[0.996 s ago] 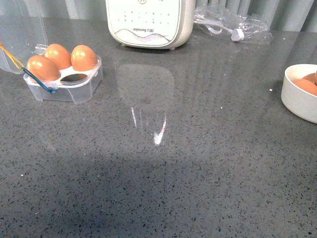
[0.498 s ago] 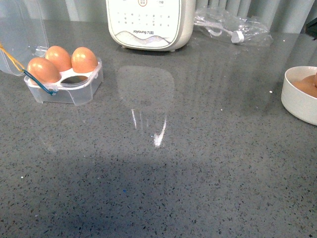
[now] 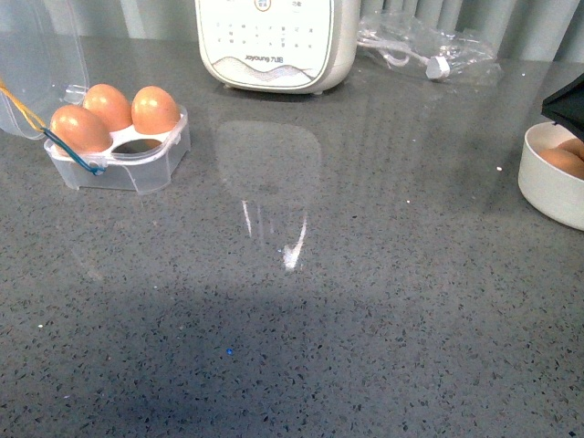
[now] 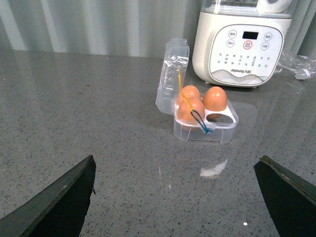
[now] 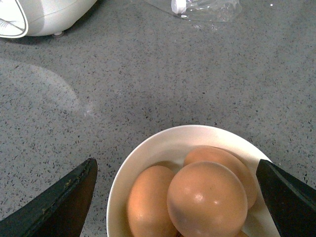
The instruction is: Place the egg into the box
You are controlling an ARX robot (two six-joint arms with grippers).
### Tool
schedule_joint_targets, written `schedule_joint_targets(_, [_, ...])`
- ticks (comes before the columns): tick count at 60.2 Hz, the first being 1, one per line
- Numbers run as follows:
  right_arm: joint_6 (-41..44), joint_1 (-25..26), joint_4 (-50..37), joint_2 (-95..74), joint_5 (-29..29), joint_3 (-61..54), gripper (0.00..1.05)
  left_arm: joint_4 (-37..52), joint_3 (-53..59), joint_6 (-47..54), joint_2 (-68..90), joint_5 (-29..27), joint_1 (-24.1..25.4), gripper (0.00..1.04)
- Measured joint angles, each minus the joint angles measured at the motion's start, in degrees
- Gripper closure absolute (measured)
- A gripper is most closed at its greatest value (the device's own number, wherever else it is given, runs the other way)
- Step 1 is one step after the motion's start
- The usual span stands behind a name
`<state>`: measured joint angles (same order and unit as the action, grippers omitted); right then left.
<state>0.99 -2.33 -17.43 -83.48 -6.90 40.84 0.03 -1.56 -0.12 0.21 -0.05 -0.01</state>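
Your right hand (image 5: pixel 175 162) hung spread wide, empty, above the topmost egg (image 5: pixel 207 197) in the bowl (image 5: pixel 163 144). Your left hand (image 4: pixel 175 165), likewise spread and empty, faced the box (image 4: pixel 205 132).

1. Right of the box (image 3: pixel 119 151), the grey surface (image 3: pixel 365 301) lies bare as far as the white bowl (image 3: pixel 546 192).
2. Behind the box, to its right, stands a white appliance (image 3: pixel 274 41); further right, a crumpled plastic bag (image 3: pixel 429 50).
3. The box's clear lid (image 3: pixel 41 55) stands upright on its left (that side is walled off).
4. Three eggs (image 3: pixel 153 108) fill its cells; the near-right cell (image 3: pixel 139 143) is open from above.
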Motion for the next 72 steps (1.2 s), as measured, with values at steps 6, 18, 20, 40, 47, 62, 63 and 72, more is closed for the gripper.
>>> schedule_joint_targets(6, [-0.87,0.79,0.02,-0.79,-1.20,-0.04,0.07,0.00,0.00,0.00,0.00,0.02,0.00,0.07])
schedule_joint_targets(18, [-1.09,1.31,-0.17,-1.84,-1.33,-0.52,0.07,0.00,0.00,0.00,0.00,0.02,0.00,0.07])
schedule_joint_targets(20, [-1.09,1.36,-0.26,-1.90,-1.38,-0.61,0.07,0.00,0.00,0.00,0.00,0.02,0.00,0.07])
schedule_joint_targets(40, [-0.92,1.79,-0.63,-2.03,-1.16,-1.05,0.33,0.00,0.00,0.00,0.00,0.00,0.00,0.07])
schedule_joint_targets(47, [-0.63,1.81,-0.63,-2.03,-0.83,-1.40,0.49,0.00,0.00,0.00,0.00,0.02,0.00,0.07])
schedule_joint_targets(62, [0.07,1.86,-0.28,-1.05,-0.76,-1.73,0.62,0.00,0.00,0.00,0.00,0.02,0.00,0.07])
schedule_joint_targets(63, [0.13,1.86,-0.24,-0.94,-0.76,-1.73,0.62,0.00,0.00,0.00,0.00,0.02,0.00,0.07])
schedule_joint_targets(72, [0.44,1.81,0.44,0.66,-0.72,-1.73,0.62,0.00,0.00,0.00,0.00,0.02,0.00,0.07])
